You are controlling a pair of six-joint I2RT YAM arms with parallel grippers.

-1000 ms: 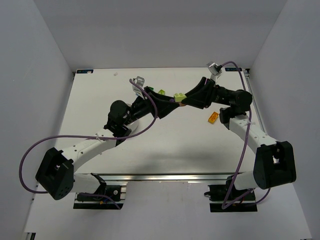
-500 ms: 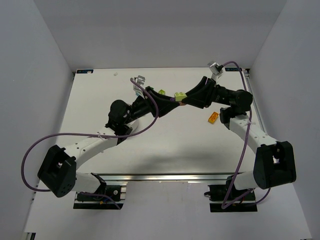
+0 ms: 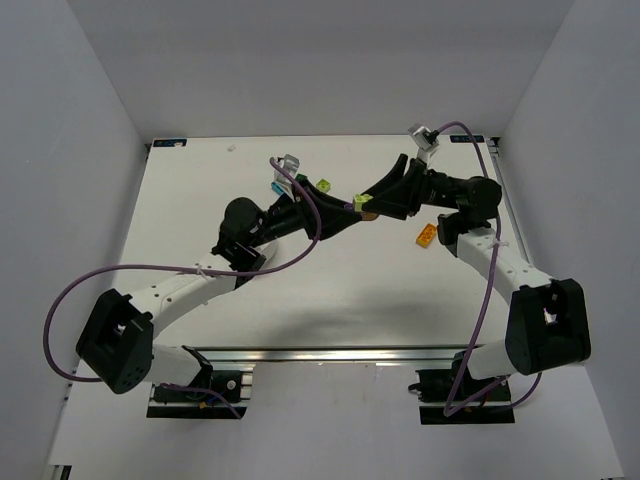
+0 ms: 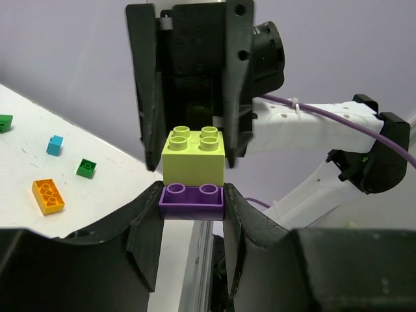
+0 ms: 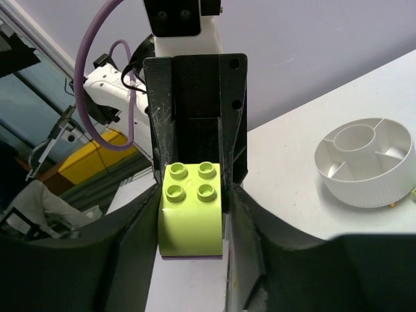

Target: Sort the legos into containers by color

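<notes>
A lime-yellow brick (image 4: pixel 194 156) sits stacked on a purple brick (image 4: pixel 192 201), and both are held in the air between my two grippers. My left gripper (image 4: pixel 192 195) is shut on the purple brick. My right gripper (image 5: pixel 193 201) is closing on the lime-yellow brick (image 5: pixel 192 208), facing the left one. In the top view the two grippers, left (image 3: pixel 345 204) and right (image 3: pixel 369 203), meet above the table's far middle with the lime-yellow brick (image 3: pixel 357 201) between them. The white divided bowl (image 5: pixel 364 162) stands on the table to the right in the right wrist view; I cannot see bricks in it.
Loose bricks lie on the table: an orange one (image 4: pixel 48 195) (image 3: pixel 427 235), a cyan one (image 4: pixel 54 144), a green one (image 4: pixel 86 168) and a dark green one (image 4: pixel 5 122) at the frame edge. Another lime brick (image 3: pixel 323 184) lies by the left arm.
The left gripper has closed on the stacked bricks. The pair has shifted slightly toward the near side, and the left wrist has moved a little to the right.
</notes>
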